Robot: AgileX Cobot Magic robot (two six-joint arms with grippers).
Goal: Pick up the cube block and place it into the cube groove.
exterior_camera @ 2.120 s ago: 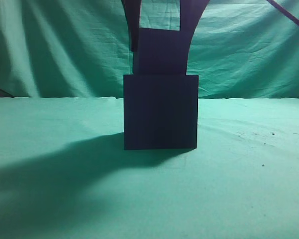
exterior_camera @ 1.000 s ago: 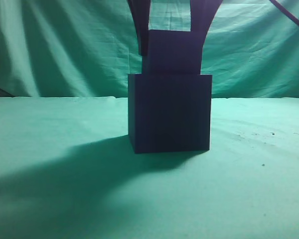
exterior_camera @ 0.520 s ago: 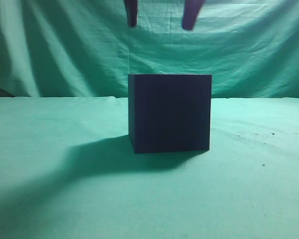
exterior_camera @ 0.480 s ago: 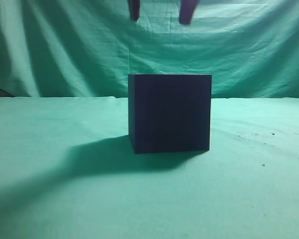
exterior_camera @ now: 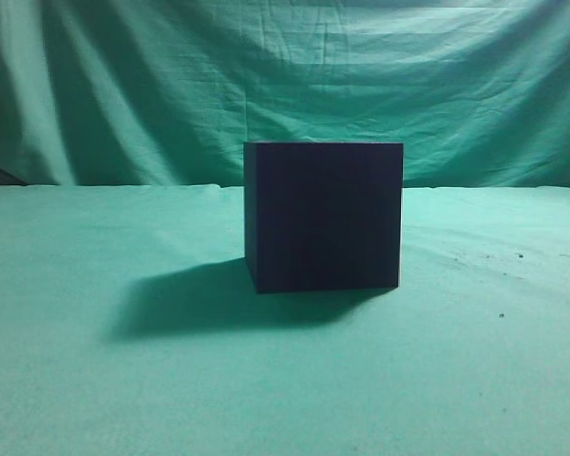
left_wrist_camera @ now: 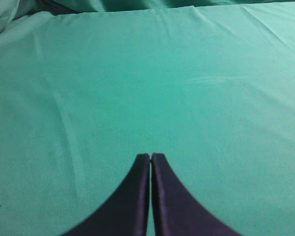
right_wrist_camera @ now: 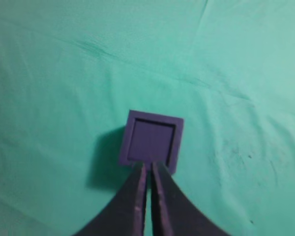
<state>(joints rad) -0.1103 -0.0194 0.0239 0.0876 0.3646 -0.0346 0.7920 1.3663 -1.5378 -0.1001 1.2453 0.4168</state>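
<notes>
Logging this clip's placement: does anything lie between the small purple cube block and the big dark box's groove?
Nothing visible does. In the right wrist view the small purple cube block already sits within the rim of the large dark navy box, below the shut right gripper.

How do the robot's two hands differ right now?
The left hand hangs over bare green cloth; the right hand hangs above the dark box, with the cube block sitting in its top recess. The left hand's camera looks slantwise toward the cloth's far edge; the right hand's looks more steeply down. Both hands are shut, empty, with dark curved fingers.
</notes>
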